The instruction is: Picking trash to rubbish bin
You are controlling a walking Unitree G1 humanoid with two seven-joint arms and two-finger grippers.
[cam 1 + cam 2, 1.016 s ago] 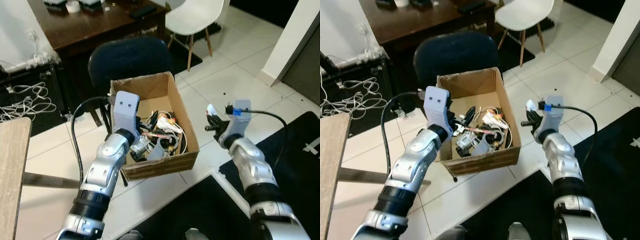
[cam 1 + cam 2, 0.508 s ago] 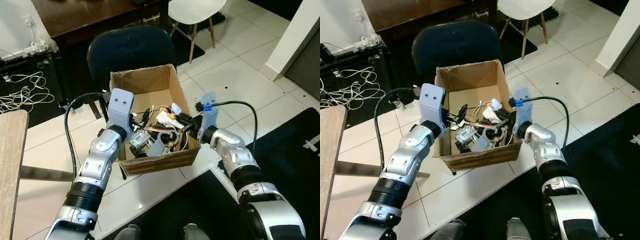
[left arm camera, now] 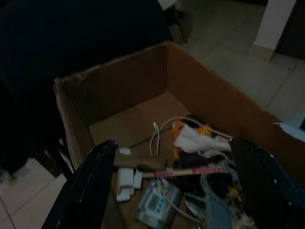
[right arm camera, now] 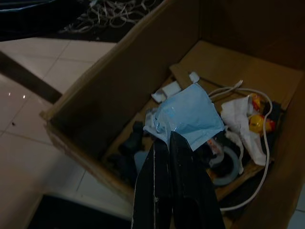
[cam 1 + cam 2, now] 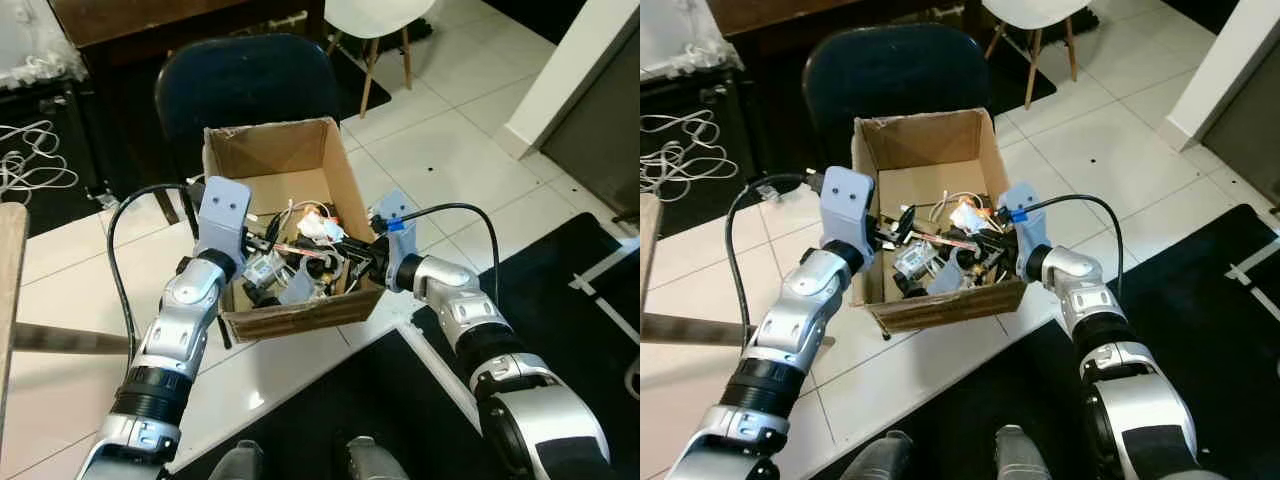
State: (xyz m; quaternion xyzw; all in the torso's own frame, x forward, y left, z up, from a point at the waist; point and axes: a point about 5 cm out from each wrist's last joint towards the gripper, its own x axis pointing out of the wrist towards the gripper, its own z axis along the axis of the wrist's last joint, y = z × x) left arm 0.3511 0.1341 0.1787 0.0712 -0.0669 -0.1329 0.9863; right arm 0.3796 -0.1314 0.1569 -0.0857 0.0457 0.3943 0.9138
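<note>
An open cardboard box stands on the seat of a dark blue chair, holding several bits of trash: a white cable, crumpled paper and a small grey device. My right gripper has reached over the box's right wall and is shut on a pale blue wrapper, which hangs above the clutter inside. In the eye views that gripper sits just inside the right rim. My left gripper is open above the box's left side, with nothing between its fingers.
The dark blue chair's back stands right behind the box, with a dark wooden table beyond it. A white chair is at the back right. Loose cables lie at the far left. A black mat covers the floor to the right.
My right gripper swung left from beside the box to over its right wall, carrying the blue wrapper. The camera also shifted, and the left gripper stayed over the box.
</note>
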